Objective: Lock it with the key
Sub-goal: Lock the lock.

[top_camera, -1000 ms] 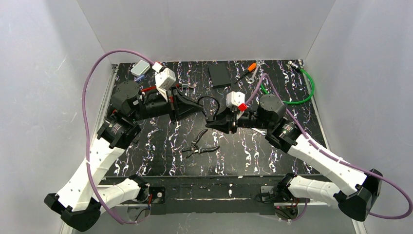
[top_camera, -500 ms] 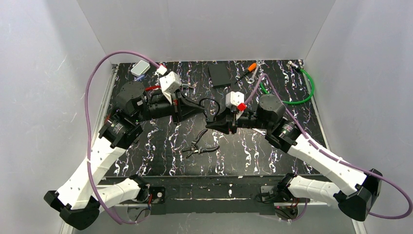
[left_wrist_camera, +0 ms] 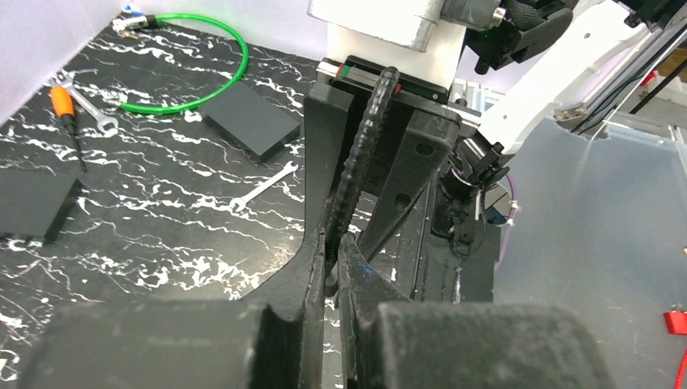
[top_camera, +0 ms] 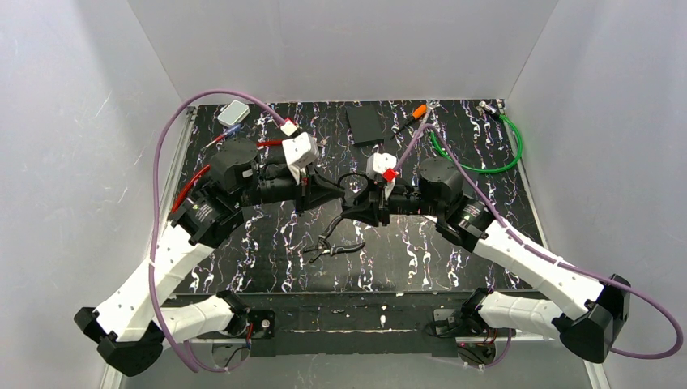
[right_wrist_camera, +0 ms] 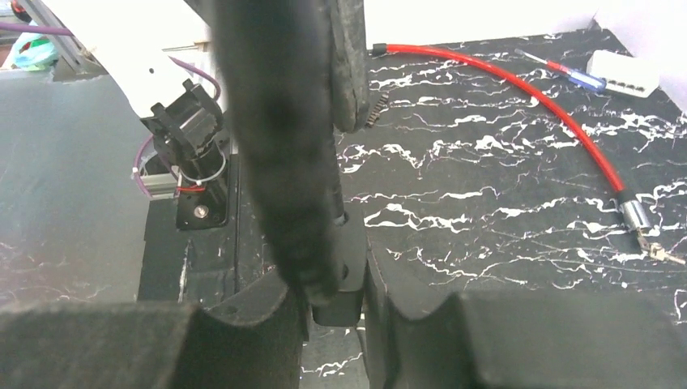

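The two grippers meet tip to tip above the middle of the table. My left gripper (top_camera: 339, 194) (left_wrist_camera: 330, 239) is shut on a black ribbed cable (left_wrist_camera: 363, 138), which arcs up as a small loop (top_camera: 352, 177) toward the right gripper. My right gripper (top_camera: 358, 203) (right_wrist_camera: 336, 279) is shut on a small black block, the lock body (right_wrist_camera: 350, 263). In the right wrist view the blurred black cable crosses in front of the lock body. I cannot make out a key in any view.
Black pliers (top_camera: 332, 243) lie on the table just in front of the grippers. A green cable (top_camera: 486, 154), a black pad (top_camera: 366, 124) and an orange-handled tool (top_camera: 417, 113) are at the back right. A red cable (right_wrist_camera: 526, 89) and a white box (top_camera: 235, 113) are at the back left.
Both grippers have come down a little. Their tips still meet over the table's middle.
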